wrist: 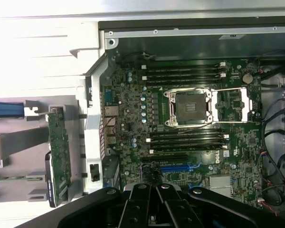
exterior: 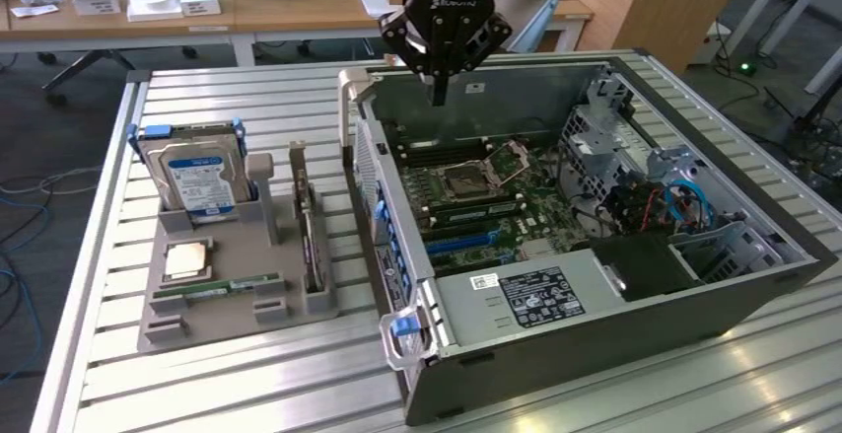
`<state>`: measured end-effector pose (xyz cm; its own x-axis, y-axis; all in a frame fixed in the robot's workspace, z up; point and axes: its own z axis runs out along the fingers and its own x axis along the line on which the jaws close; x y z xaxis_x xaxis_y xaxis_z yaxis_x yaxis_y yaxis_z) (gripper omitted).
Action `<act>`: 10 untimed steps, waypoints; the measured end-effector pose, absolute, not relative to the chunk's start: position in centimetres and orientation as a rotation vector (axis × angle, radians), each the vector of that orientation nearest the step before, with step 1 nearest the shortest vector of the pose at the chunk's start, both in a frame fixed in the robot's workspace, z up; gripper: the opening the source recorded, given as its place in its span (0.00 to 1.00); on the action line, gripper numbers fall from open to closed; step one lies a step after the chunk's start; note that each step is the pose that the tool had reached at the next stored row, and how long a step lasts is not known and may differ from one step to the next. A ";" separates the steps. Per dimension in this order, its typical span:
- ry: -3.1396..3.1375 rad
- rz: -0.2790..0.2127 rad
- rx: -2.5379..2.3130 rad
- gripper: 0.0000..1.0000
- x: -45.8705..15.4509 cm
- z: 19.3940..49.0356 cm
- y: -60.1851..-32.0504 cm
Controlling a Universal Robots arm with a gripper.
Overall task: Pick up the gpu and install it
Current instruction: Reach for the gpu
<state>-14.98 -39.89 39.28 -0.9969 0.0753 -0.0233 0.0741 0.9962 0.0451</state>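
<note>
Closed gripper (exterior: pixel 440 96) over open case (exterior: pixel 736 295); side wall (exterior: pixel 373 191) between it and gpu (exterior: pixel 307 226)

The black robot gripper (exterior: pixel 441 96), fingers together, hangs over the open grey metal computer case (exterior: pixel 593 354); the thin black gpu (exterior: pixel 310 236) stands on edge in the grey plastic tray (exterior: pixel 217 320)

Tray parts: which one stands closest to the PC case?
The gpu: thin card standing on edge at the side of the tray beside the case. Hard drive, CPU and RAM stick sit further toward the exterior view's left.
</note>
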 end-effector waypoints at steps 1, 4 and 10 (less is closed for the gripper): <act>3.114 0.069 0.117 0.11 -15.1 39.3 -39.9; 3.114 0.069 0.116 0.11 -15.4 39.3 -39.9; 3.114 0.069 0.117 0.11 -16.2 39.3 -39.9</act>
<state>-16.16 -39.89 39.27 -0.9969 0.0753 -0.0233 0.0742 0.9962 0.0451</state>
